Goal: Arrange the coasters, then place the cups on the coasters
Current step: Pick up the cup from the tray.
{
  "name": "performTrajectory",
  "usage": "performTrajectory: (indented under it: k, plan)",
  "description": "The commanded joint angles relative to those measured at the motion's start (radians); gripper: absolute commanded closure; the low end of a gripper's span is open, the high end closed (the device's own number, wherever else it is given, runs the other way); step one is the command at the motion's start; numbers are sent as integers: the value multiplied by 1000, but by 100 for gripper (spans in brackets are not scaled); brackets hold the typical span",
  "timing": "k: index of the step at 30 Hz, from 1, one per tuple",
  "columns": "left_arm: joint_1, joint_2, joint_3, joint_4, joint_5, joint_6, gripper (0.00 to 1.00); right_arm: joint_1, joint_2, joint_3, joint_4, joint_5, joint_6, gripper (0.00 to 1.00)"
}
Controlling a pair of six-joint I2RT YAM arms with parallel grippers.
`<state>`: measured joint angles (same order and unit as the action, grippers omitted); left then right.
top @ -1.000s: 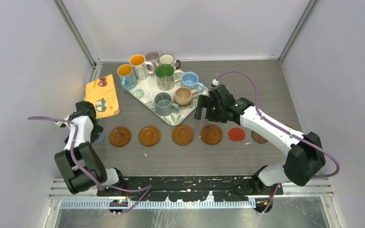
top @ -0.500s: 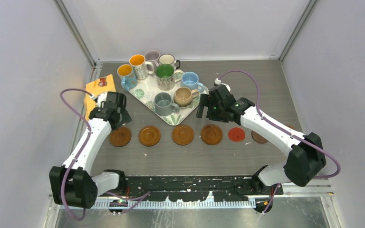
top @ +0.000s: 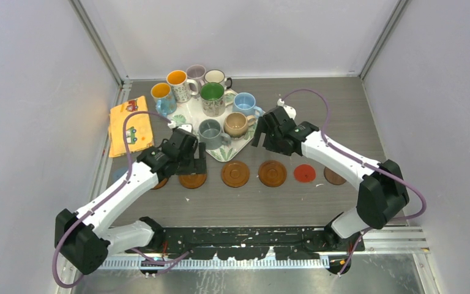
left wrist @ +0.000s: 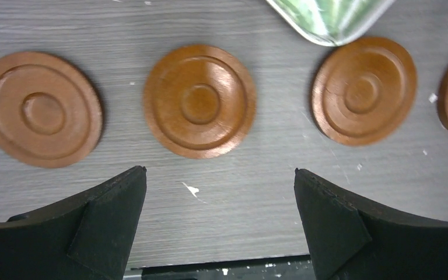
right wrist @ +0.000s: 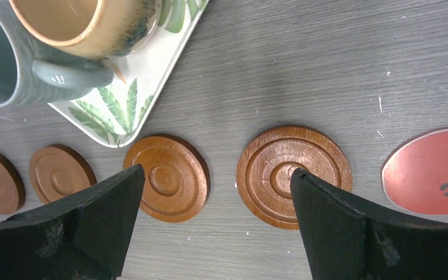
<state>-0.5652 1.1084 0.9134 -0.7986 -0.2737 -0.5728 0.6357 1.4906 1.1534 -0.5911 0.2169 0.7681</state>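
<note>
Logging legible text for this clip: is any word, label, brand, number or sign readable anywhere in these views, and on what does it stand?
No text can be read in any view.
The red coaster has small dark printed marks near one edge, too small to tell as letters.
The yellow cloth shows car pictures only; any wording is too small to read.

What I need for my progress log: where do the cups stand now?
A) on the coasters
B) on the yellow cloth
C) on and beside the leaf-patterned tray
C: the cups cluster on and beside the leaf-patterned tray, and the coasters in view lie bare.
</note>
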Motion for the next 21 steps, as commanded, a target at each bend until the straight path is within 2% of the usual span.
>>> performTrajectory:
  k: [1, 4, 6, 14, 21]
  plan:
    - [-31, 2, 64, 47, 109, 55, 0, -70, 15, 51, 40, -15, 58, 0]
    - [-31, 21, 97, 52, 143, 100, 0, -143, -2, 22, 68, -65, 69, 0]
    - [-31, 38, 128, 49, 155, 130, 0, -154, -23, 28, 53, -20, 50, 0]
    - [-30, 86, 207, 111, 254, 141, 0, -89, -47, 76, 32, 102, 3, 0]
    - [-29, 86, 219, 143, 268, 128, 0, -87, -82, 41, 40, 147, -16, 0]
